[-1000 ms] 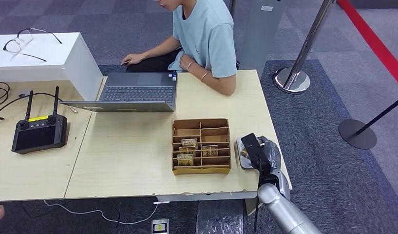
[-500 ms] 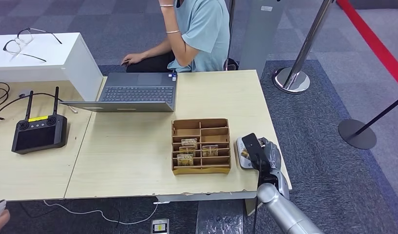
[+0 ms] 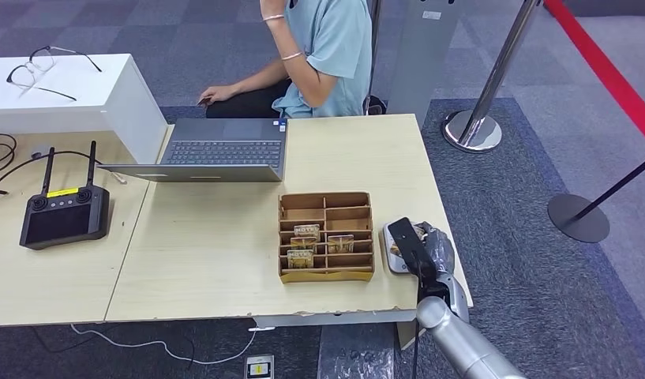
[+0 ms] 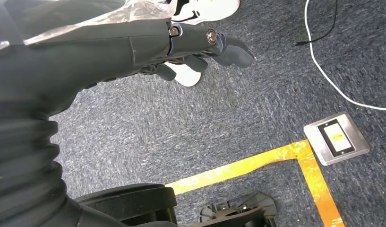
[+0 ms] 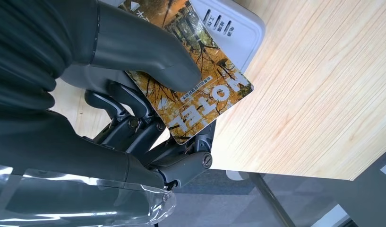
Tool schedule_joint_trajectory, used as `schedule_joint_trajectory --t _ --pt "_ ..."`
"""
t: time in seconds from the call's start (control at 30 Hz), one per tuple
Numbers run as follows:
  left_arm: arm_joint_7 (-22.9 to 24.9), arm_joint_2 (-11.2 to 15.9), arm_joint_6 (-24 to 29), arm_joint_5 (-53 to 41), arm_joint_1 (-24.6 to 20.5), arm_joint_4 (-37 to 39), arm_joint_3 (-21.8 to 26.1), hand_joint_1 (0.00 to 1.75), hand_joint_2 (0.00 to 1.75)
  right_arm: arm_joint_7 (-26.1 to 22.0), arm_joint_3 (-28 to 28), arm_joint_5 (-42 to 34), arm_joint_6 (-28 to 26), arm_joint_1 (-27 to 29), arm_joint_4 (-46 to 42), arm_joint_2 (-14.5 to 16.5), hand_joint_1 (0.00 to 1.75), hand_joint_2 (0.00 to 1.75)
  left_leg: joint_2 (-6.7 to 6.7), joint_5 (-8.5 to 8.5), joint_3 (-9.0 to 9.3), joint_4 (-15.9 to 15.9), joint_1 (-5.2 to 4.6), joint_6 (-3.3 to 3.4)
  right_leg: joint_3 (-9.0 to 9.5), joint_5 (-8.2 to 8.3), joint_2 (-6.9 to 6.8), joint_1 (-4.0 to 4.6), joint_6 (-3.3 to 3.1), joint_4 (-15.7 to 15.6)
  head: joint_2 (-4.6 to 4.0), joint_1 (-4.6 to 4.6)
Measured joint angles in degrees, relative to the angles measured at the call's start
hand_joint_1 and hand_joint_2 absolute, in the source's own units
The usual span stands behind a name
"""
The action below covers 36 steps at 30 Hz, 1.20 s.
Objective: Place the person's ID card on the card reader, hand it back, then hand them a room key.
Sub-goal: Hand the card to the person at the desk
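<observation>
Card (image 5: 200,90) now higher in hand (image 5: 148,94)

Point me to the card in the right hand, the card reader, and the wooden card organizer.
card (image 5: 200,90): right wrist view, printed face beside the thumb.
card reader (image 5: 231,26): right wrist view, white casing near its indicator slots.
wooden card organizer (image 3: 326,198): head view, back compartment wall.

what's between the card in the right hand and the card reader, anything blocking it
Nothing visible blocks it. The right hand pinches the card under its thumb, right at the white card reader on the table's right edge. The wooden card organizer sits beside the reader, clear of the card.
</observation>
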Motion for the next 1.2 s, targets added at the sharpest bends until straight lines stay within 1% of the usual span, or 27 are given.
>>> schedule_joint_trajectory --t 0.13,0.27,0.47,0.77,1.0,1.2 --pt "-0.2 0.0 0.05 0.16 0.0 0.0 0.0 0.0 1.75 0.53 -0.02 0.43 -0.06 0.24 -2.53 -0.06 1.75 1.75 0.01 0.0 -0.01 0.0 0.0 0.0 -0.02 0.01 0.02 0.0 0.01 0.0 -0.01 0.0" --pt "-0.46 0.0 0.09 0.34 0.02 0.01 0.0 0.0 1.75 1.09 -0.01 2.17 -0.06 0.41 -7.51 -0.11 1.75 1.75 0.0 0.0 -0.02 0.0 0.0 0.0 -0.05 0.01 0.03 0.0 0.01 0.0 0.0 -0.01" --pt "-0.57 0.0 0.11 0.42 0.03 0.02 0.0 0.0 1.75 3.28 0.18 6.0 -0.05 0.47 -15.62 -0.32 1.75 1.75 0.0 0.0 -0.07 -0.01 0.0 0.0 -0.08 0.0 0.03 0.01 0.0 0.01 -0.01 0.0" --pt "-0.89 0.0 0.1 0.35 0.05 0.02 0.0 0.0 1.75 3.92 0.63 7.45 0.05 0.5 -25.37 -0.54 1.75 1.75 0.0 0.0 -0.14 -0.01 0.0 0.0 -0.13 0.0 0.02 0.0 0.0 0.01 0.0 0.0" --pt "-0.71 0.0 0.04 -0.26 0.03 0.02 0.0 0.0 1.75 6.1 1.6 7.75 0.12 -0.8 -28.21 -1.29 1.75 1.75 0.0 0.0 -0.15 0.0 0.0 0.0 -0.13 0.0 0.02 0.0 0.01 0.01 0.0 0.0" --pt "-1.07 0.0 0.08 -1.15 -0.02 0.02 -0.01 0.0 1.75 7.06 3.37 6.71 0.56 -4.55 -27.92 -1.64 1.75 1.75 -0.01 0.0 -0.17 -0.01 0.0 0.0 -0.15 0.01 0.02 0.0 0.01 0.01 0.0 0.0"
